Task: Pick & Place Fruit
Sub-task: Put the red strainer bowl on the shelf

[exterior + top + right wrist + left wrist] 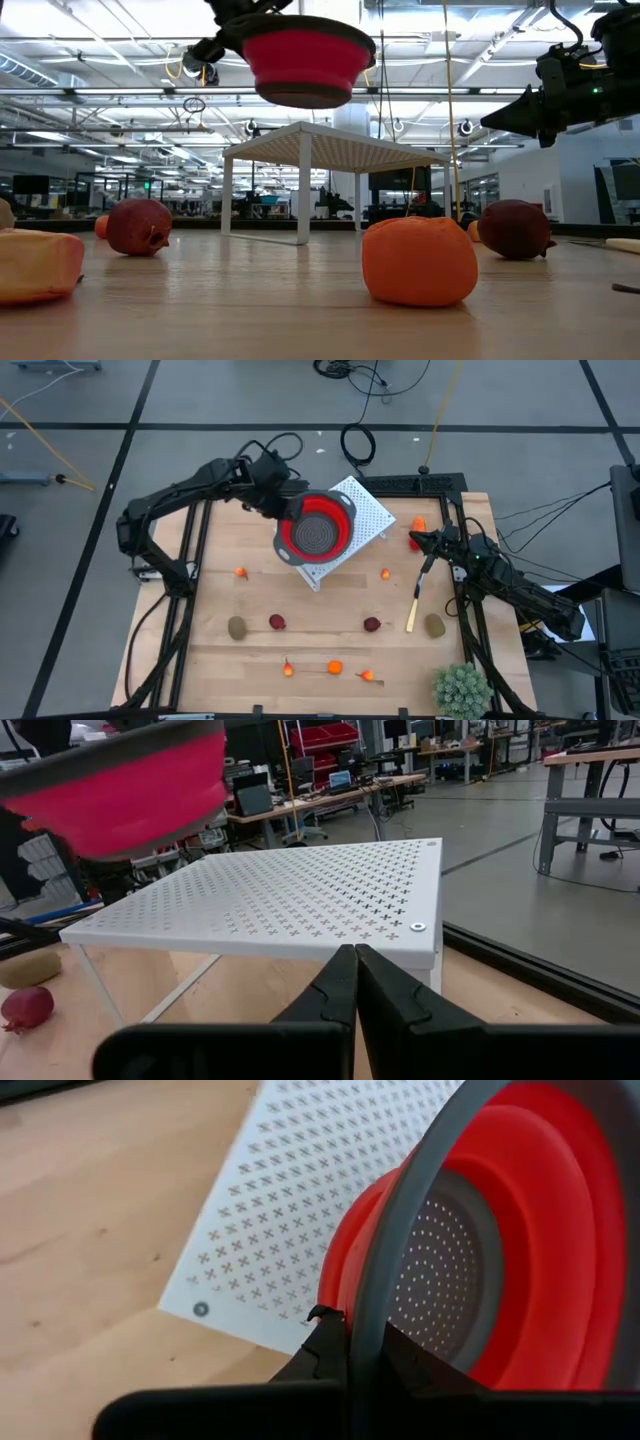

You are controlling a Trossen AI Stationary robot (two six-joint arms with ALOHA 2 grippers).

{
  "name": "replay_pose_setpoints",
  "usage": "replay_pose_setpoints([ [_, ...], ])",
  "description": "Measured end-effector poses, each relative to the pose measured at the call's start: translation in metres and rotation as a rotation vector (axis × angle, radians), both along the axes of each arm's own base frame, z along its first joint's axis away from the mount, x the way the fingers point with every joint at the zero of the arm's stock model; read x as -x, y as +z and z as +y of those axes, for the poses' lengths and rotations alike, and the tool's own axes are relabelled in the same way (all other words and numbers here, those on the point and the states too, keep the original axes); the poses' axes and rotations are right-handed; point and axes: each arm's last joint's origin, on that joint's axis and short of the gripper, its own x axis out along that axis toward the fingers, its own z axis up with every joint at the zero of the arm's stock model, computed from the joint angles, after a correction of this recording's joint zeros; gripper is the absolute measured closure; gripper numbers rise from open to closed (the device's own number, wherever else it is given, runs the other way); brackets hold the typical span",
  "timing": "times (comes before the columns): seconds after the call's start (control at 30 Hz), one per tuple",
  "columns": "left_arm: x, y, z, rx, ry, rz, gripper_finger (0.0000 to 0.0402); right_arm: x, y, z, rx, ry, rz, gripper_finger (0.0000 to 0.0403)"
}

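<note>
Nearest the low camera, small orange toy fruit [418, 260] lies scattered on the wooden table [330, 645], unpicked; upper centre, left gripper [283, 508] clamps red collapsible colander [317, 527] above white perforated stand [368, 508], presumably for loading; right gripper [416, 541] hovers closed, empty.

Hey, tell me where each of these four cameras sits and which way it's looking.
High: overhead, straight down; both arms, table.
Low: table height, level across; orange fruit close, arms overhead.
Left wrist: past the left gripper, shut on the red colander rim.
Right wrist: past the shut right gripper, toward the white perforated stand.
Shared: all four show colander and stand.
</note>
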Motion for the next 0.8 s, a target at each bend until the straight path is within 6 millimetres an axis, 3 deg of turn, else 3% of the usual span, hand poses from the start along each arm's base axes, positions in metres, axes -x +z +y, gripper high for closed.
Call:
replay_pose_setpoints([
  [0.33, 0.0, -0.005, 0.014, -0.057, -0.27, -0.019, 0.0398, 0.0, 0.0, 0.0, 0.0, 0.0, 0.0, 0.0403],
  [0.57, 0.008, -0.006, 0.033, -0.026, -0.187, -0.018, 0.0398, 0.0, 0.0, 0.0, 0.0, 0.0, 0.0, 0.0403],
  [0.8, 0.006, -0.011, 0.039, 0.041, -0.017, 0.002, 0.0398, 0.0, 0.0, 0.0, 0.0, 0.001, 0.0, 0.0403],
])
